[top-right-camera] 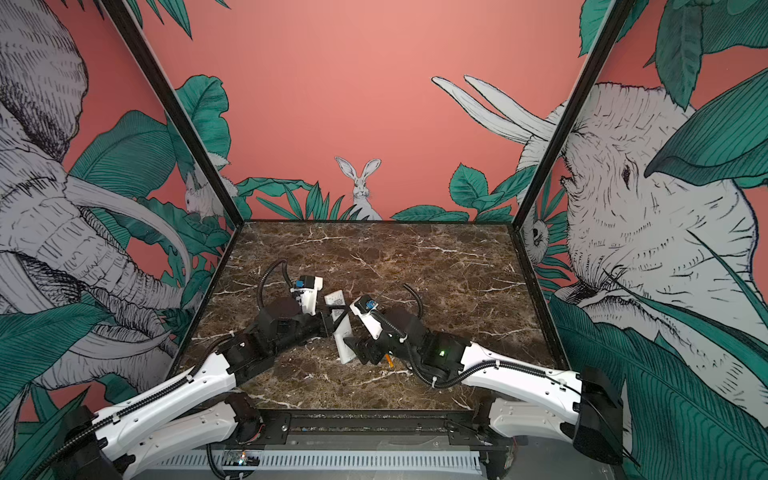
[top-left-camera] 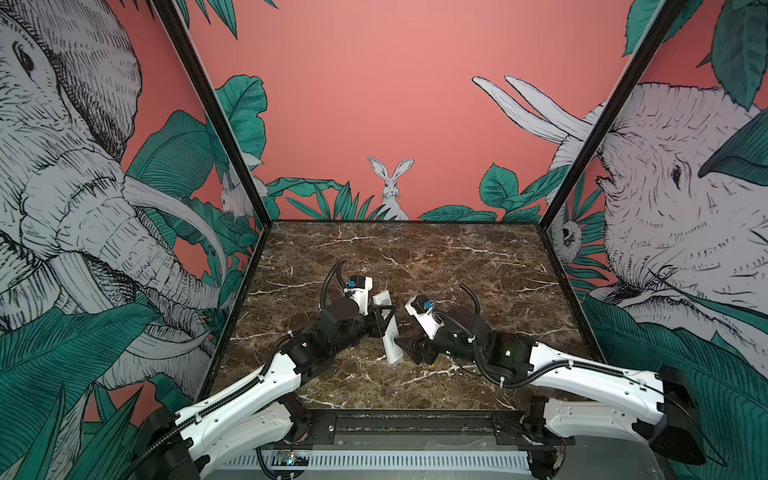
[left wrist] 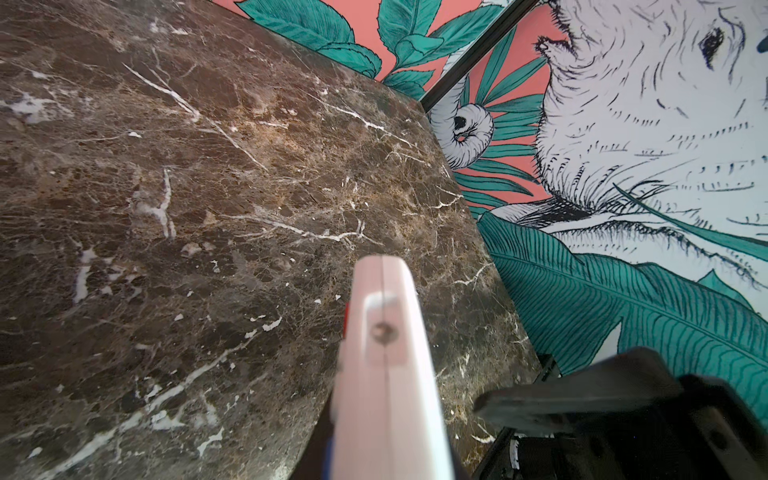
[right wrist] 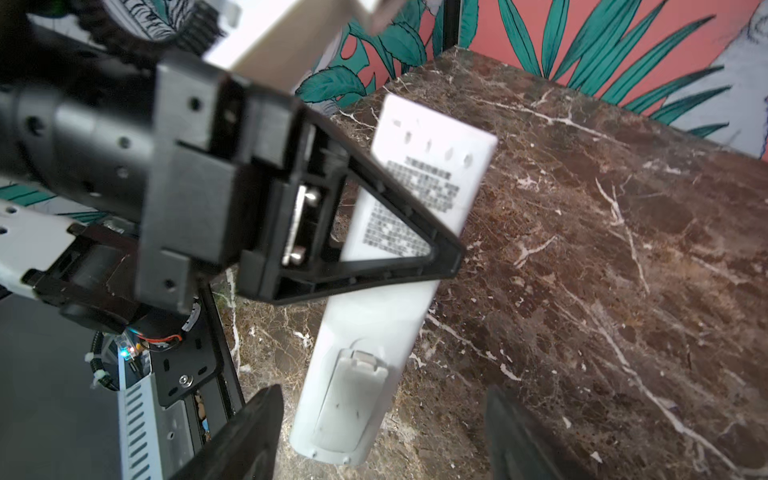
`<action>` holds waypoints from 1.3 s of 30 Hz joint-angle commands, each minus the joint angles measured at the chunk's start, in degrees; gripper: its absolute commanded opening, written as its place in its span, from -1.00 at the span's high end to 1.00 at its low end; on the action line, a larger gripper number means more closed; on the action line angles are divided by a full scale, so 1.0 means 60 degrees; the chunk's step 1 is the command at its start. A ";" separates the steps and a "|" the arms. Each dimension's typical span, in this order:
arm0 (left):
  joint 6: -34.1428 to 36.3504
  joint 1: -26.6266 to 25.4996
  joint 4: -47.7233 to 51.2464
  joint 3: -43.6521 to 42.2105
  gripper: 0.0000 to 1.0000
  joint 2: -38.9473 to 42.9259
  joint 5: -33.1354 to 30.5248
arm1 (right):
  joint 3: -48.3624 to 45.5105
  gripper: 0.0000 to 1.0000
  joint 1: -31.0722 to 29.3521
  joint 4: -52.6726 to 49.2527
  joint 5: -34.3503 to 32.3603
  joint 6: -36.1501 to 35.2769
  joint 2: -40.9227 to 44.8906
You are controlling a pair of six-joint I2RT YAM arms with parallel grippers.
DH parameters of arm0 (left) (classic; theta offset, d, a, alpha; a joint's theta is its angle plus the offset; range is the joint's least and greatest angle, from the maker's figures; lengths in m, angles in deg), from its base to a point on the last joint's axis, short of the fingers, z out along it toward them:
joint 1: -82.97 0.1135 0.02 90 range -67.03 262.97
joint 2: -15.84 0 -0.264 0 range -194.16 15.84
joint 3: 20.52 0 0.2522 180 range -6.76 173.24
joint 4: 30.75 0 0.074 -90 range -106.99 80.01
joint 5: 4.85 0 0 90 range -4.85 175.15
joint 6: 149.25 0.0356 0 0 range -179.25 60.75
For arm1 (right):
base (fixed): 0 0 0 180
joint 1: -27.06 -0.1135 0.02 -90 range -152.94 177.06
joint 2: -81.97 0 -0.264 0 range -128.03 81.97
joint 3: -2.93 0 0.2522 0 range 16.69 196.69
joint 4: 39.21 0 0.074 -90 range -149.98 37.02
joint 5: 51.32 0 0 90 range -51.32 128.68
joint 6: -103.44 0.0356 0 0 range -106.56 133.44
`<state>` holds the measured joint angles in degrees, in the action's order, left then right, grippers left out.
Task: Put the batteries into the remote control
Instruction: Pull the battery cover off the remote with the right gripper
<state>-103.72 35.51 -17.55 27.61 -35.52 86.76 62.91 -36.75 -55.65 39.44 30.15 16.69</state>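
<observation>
left tool holds the remote, right tool open at its cover end

our left tool (top-left-camera: pixel 385 318) is clamped across the middle of the remote control (right wrist: pixel 374 328), whose labelled back faces the right wrist camera. our right tool (right wrist: pixel 382 436) has its fingers apart, one to each side of the remote's cover end, touching nothing that we can see. so the right arm is the nearer one to that end. the remote's long axis runs from the cover end, by the right tool, to the label end beyond the left tool's grip. the grey cover (right wrist: pixel 353 395) looks seated on the compartment, so we judge the loading not yet done. one of the batteries (top-right-camera: pixel 390 360) lies on the bench (top-left-camera: pixel 457 257) just beside the remote's cover end, under the right arm. the other we cannot find.
</observation>
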 commanded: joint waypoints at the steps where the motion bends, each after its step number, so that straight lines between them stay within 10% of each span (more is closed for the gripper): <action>1: -0.0159 0.0031 -0.0375 -0.0064 1.00 0.0242 -0.0257 | 0.0037 -0.57 0.0123 0.0647 0.0526 0.0811 -0.0286; 39: -0.0102 0.0056 -0.0449 -0.0147 1.00 0.0107 -0.0079 | -0.0027 0.08 0.0458 0.1492 0.1103 0.1475 -0.1595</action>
<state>-104.03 35.79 -18.27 27.33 -35.50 85.93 62.93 -34.55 -49.03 46.67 38.44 7.47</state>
